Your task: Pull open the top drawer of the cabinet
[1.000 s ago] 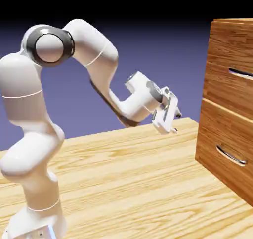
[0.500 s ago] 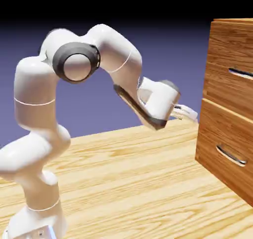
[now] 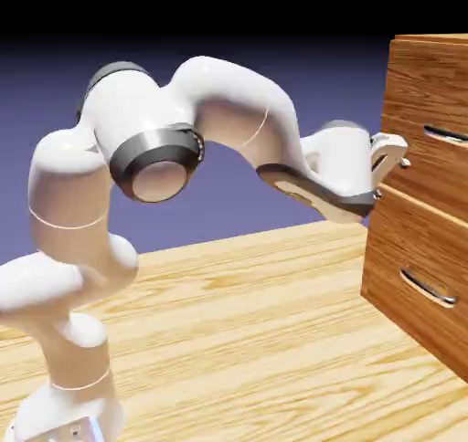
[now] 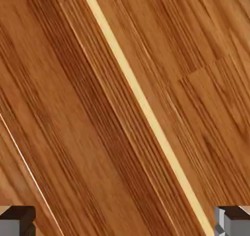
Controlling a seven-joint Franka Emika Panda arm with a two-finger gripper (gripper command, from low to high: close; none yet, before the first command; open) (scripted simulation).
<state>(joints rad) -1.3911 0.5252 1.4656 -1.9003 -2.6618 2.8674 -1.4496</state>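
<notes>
The cabinet (image 3: 425,194), cut off at the exterior view's right edge, has the top drawer (image 3: 430,134) half shown, while the hand view shows only wood grain between the spread gripper (image 4: 125,223) tips.

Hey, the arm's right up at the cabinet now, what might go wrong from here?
1. The claw sits left of the top drawer's handle, so closing now would likely grab nothing.
2. The hand view shows only wood and a pale seam, no handle; pushing on may bump the cabinet.
</notes>
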